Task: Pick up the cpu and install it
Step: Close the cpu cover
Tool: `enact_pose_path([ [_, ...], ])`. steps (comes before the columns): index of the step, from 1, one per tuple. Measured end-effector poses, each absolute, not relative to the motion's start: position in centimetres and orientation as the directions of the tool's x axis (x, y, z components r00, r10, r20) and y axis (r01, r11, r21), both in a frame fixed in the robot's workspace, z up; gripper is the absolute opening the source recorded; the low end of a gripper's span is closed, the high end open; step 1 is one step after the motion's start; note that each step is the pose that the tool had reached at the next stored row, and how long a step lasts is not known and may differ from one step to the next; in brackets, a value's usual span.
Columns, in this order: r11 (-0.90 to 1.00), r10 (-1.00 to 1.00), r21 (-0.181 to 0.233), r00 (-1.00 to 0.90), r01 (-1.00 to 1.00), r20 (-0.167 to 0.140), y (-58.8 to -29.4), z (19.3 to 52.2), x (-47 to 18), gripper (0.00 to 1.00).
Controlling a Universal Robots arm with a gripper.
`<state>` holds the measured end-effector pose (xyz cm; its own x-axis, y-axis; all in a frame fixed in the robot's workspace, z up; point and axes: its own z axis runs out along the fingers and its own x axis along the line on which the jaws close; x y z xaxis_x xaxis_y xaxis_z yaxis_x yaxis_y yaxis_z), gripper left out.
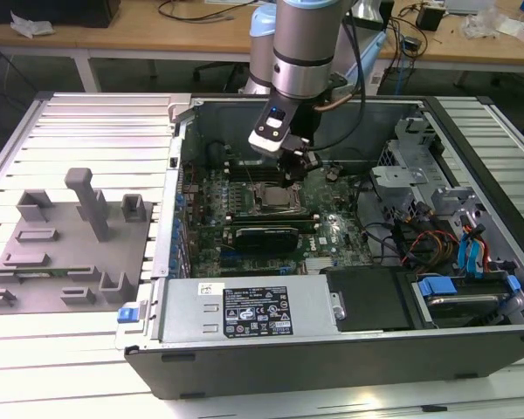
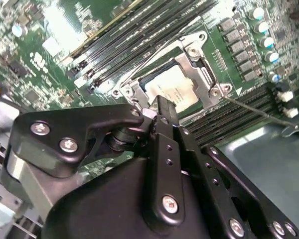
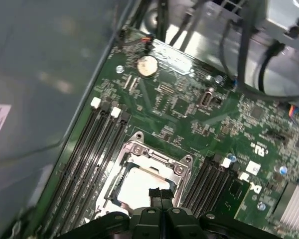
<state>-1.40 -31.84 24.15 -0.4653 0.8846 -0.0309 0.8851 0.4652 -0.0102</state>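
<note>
gripper [image 3: 160, 193]: fingers drawn together, nothing between them | cpu [image 3: 137, 183]: lying flat in socket [image 3: 139, 147], directly under the fingertips, contact unclear | axis: square, none; edges parallel to the socket frame | socket: holds cpu, frame around it | case [image 1: 349, 362]: holds board [image 3: 189, 99], gripper lowered inside

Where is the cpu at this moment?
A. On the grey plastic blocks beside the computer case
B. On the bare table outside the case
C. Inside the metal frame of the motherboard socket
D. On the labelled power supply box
C: in the second wrist view the cpu lies flat inside the socket's metal frame, with the hand close over its edge.
</note>
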Motion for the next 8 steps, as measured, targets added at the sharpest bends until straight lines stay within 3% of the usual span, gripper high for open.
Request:
enact_pose_path([
  [8,0.627,0.779,-0.010,-0.627,0.779,-0.031,-31.84,24.14,-1.41,0.11],
])
